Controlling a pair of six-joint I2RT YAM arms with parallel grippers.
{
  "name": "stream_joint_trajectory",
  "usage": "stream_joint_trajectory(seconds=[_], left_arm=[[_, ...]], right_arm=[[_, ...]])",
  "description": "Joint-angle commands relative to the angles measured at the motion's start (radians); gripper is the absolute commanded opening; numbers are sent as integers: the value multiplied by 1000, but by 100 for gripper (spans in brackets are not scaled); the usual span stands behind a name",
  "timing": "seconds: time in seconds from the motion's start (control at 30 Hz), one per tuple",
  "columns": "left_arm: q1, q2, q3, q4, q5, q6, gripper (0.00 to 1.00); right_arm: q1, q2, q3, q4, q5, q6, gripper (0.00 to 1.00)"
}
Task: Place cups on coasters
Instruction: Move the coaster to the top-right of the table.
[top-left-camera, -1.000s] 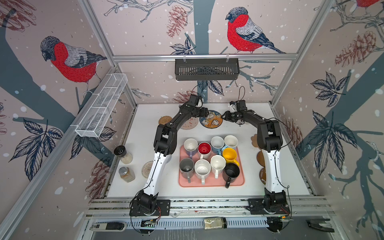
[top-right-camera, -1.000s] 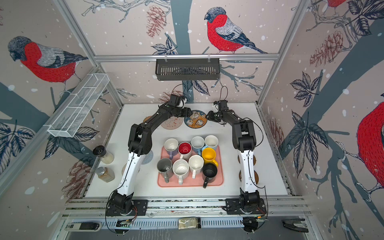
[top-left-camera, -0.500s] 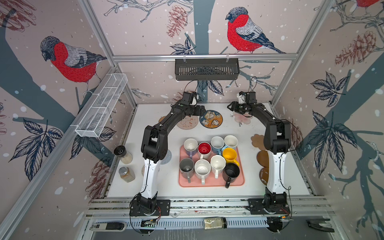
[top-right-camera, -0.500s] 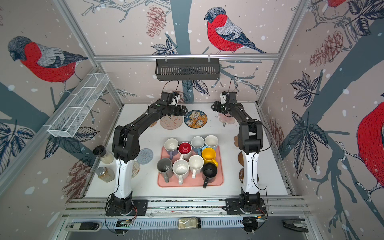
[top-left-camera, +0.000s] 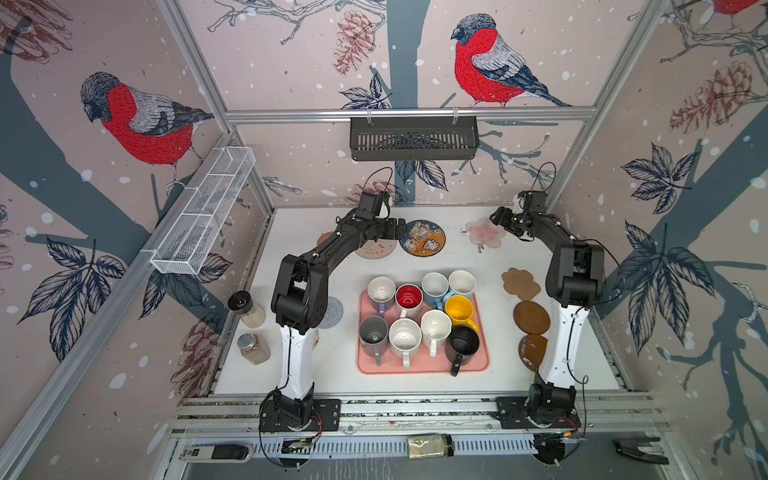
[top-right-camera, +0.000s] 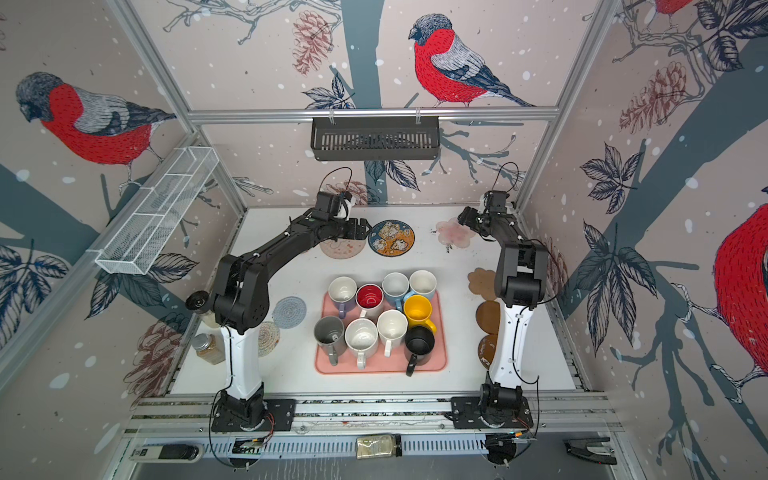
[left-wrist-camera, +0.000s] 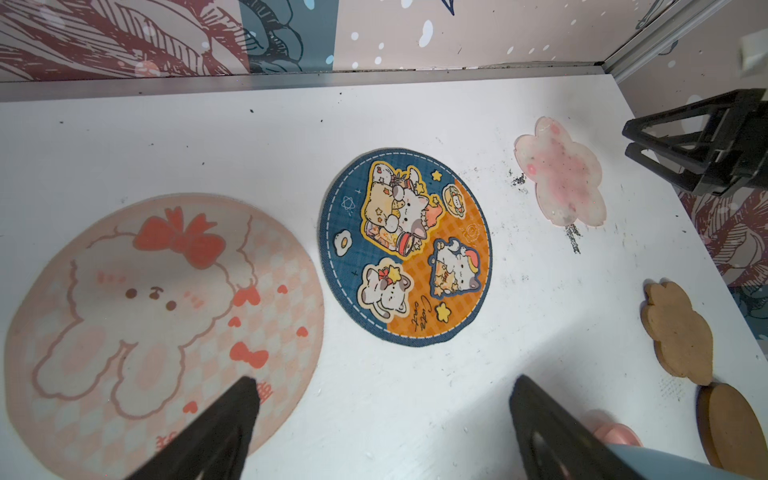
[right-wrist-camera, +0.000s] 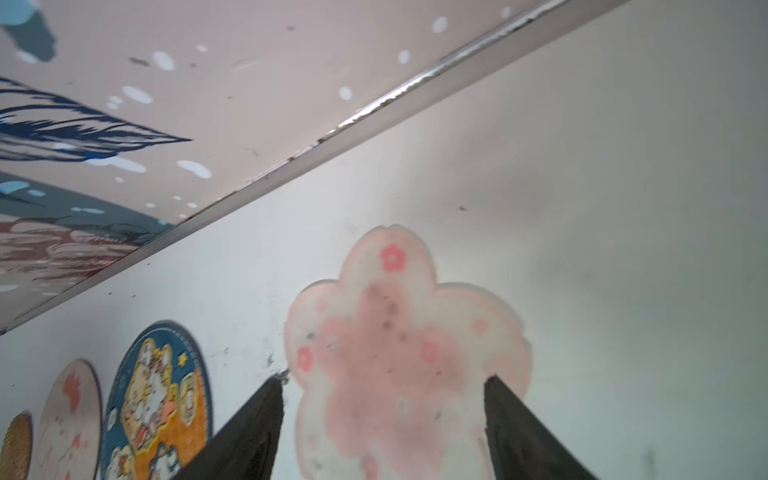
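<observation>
Several cups stand packed on the pink tray (top-left-camera: 484, 365), among them a grey one (top-left-camera: 372, 334), a yellow one (top-left-camera: 459, 311) and a black one (top-left-camera: 463, 345). Coasters lie around it: blue cartoon round (top-left-camera: 422, 237), beige cartoon round (left-wrist-camera: 166, 316), pink flower (top-left-camera: 484, 232), tan cloud (top-left-camera: 520, 284), two brown discs (top-left-camera: 531, 318), grey round (top-left-camera: 332, 311). My left gripper (top-left-camera: 397, 228) hangs open and empty between the beige and blue rounds (left-wrist-camera: 384, 380). My right gripper (top-left-camera: 496, 216) stands open over the pink flower (right-wrist-camera: 383, 379), holding nothing.
Two spice jars (top-left-camera: 247, 309) (top-left-camera: 253, 349) stand at the table's left edge. A white wire basket (top-left-camera: 203, 212) hangs on the left wall and a black basket (top-left-camera: 413, 139) on the back wall. Both arms reach toward the back wall.
Both grippers drew apart from the blue round: the left went left toward the beige round, the right went right to the pink flower. Both opened wider.
</observation>
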Motion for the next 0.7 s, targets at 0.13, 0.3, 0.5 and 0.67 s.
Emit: stream_joint_trajectory(seconds=[0.13,0.3,0.5,0.67], left_arm=[[7,-16,-9,24,-26,-7,97],[16,-25,-17,16,-26,-18,97],[19,-43,-38,10,-42,-11,97],[28,-52,-48,13,-46,-17,97]], right_arm=[[-41,120,137,-50,-28,-49,76],[-50,167,174,-56,-78,-57,76],[-43,210,226,-90,-112,-78,75],[-15,205,191,-91,-127,-106,68]])
